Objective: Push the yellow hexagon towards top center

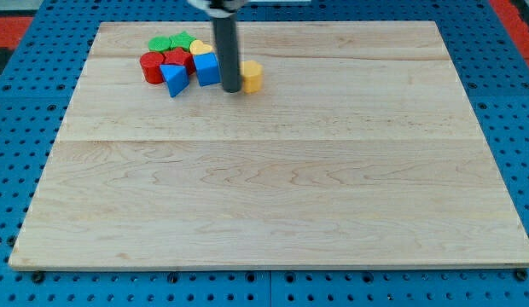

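Blue perforated panelling [26, 128] frames a pale wooden board [273, 179] that serves as the bench, with a strip of red [516, 17] showing in the upper right corner of the frame. All the blocks sit bunched in the upper left part of the board, while the arm's dark rod [224, 47] comes down from the top edge of the frame just left of centre. The arm carries no pincer, so nothing is grasped; its tip [231, 89] rests on the wood between the cluster and the yellow hexagon [251, 76]. The yellow hexagon lies just to the right of the rod, touching it or very nearly so, and stands apart from the other blocks, in the upper part of the board a little left of centre. Directly on the rod's left is a blue cube [206, 68], and lower left of that a blue triangular block [174, 79]. A second yellow block [201, 48], its shape partly hidden, peeks out above the blue cube. Further left are a red cylinder [151, 67] and another red block [178, 57], with two green blocks [159, 42] [182, 38] at the top of the cluster; their outlines are too crowded to make out surely. To the right of the yellow hexagon and above it the board shows only bare wood.
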